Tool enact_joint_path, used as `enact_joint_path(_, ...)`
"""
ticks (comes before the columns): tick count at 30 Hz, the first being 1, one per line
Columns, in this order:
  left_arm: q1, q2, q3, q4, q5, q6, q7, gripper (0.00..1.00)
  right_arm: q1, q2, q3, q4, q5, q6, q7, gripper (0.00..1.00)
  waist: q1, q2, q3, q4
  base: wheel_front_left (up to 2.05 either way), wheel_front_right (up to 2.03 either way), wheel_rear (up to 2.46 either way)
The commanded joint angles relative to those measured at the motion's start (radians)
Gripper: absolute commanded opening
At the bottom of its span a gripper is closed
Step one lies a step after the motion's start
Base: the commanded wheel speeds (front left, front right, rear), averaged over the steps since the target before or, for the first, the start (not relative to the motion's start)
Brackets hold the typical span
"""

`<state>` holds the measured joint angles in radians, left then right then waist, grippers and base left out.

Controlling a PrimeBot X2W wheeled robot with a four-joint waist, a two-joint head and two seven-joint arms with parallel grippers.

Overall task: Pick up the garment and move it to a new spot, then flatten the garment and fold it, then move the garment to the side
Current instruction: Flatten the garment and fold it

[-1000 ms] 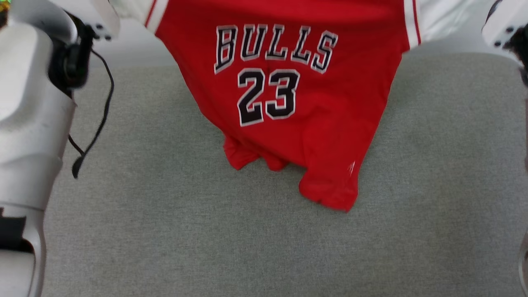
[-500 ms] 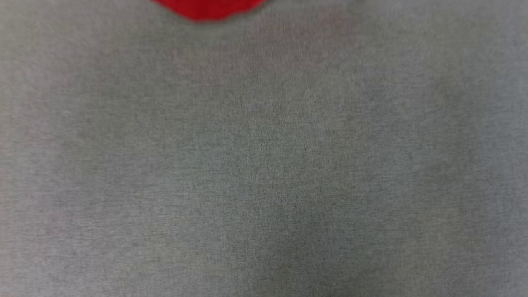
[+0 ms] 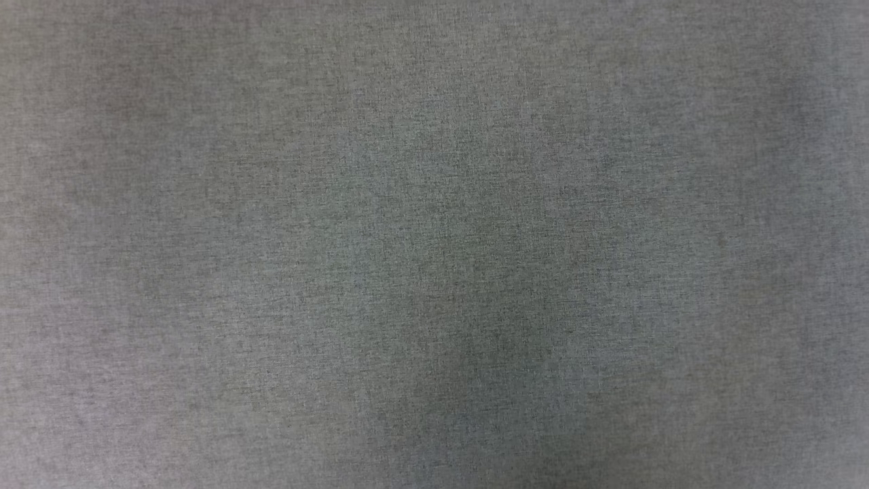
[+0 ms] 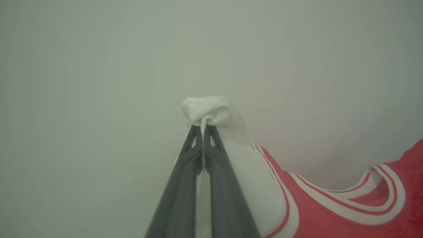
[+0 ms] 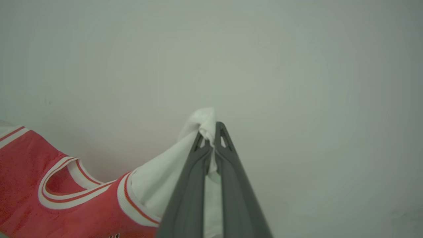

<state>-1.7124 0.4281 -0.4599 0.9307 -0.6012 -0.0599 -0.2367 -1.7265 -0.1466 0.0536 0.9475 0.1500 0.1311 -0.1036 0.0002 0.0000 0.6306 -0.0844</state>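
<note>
With left fingers and right fingers each clenched on the garment, red body trailing toward four and eight o'clock, pull taut, lower level.

Grey woven fabric surface with soft shadows, plain pale wall, dim even light

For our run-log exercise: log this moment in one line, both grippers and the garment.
left gripper: shut on garment, white sleeve | right gripper: shut on garment, other sleeve | garment: slung between grippers | head view: grey surface
</note>
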Motion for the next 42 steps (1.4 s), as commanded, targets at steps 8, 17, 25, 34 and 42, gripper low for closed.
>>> enact_joint_path(8,0.132,-0.041,0.017,0.064,-0.044,-0.017,-0.023,0.00,0.066,0.032,0.105,0.133,0.065,-0.001,0.005,0.00,-0.0002,0.0000,-0.029,0.010,0.00,0.00,0.00)
enact_joint_path(17,0.461,-0.073,0.074,-0.006,-0.078,-0.019,-0.030,0.00,0.358,0.012,0.273,0.146,0.161,-0.001,0.016,0.00,-0.0002,0.0000,-0.197,0.043,0.00,0.00,0.00)
enact_joint_path(25,0.891,-0.080,0.108,-0.207,-0.045,0.021,-0.029,0.00,0.753,-0.044,0.376,-0.005,0.295,-0.001,0.046,0.00,-0.0002,0.0000,-0.393,0.054,0.00,0.00,0.00)
enact_joint_path(34,1.355,-0.037,0.120,-0.486,-0.078,0.132,-0.007,0.00,1.202,-0.157,0.319,-0.313,0.374,0.000,0.164,0.00,-0.0002,0.0000,-0.551,0.046,0.00,0.00,0.00)
enact_joint_path(42,1.674,0.003,0.158,-0.756,-0.126,0.280,0.069,0.00,1.590,-0.148,0.110,-0.603,0.330,-0.001,0.330,0.00,-0.0002,0.0000,-0.615,0.058,0.00,0.00,0.00)
